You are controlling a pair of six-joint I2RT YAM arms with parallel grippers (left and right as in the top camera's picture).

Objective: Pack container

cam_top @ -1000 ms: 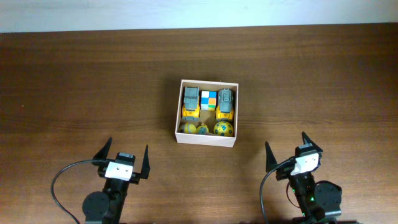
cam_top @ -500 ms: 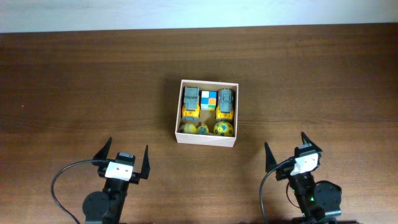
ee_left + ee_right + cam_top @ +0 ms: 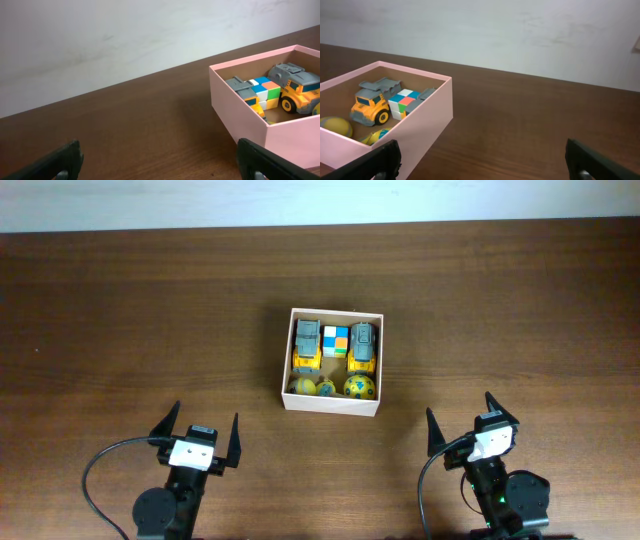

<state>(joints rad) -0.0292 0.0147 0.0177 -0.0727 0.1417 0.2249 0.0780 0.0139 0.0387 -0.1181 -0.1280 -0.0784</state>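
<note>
Scene: a dark brown wooden table (image 3: 120, 310), seen from above, with 2 robot arms at its near edge.
Container: a square, shallow cardboard box (image 3: 330, 406) with pink outer walls and a tan inside sits at the middle of the table, ahead of both arms, between them and well apart from each.
Contents: 2 yellow-and-grey toy trucks (image 3: 307, 343) flank a multicoloured puzzle cube (image 3: 335, 341) in the far row; 3 yellow balls (image 3: 359, 386) line the near wall.
Left jaws: spread wide apart, holding nothing, well above bare table.
Right jaws: likewise wide apart and empty.
Handling: the box looks light, its thin card walls likely to flex or crease under a hard pinch; the balls may roll if it tips.
Where to hold: probably a side wall at the rim, or 2 opposite outer walls pressed gently, keeping the box level.
</note>
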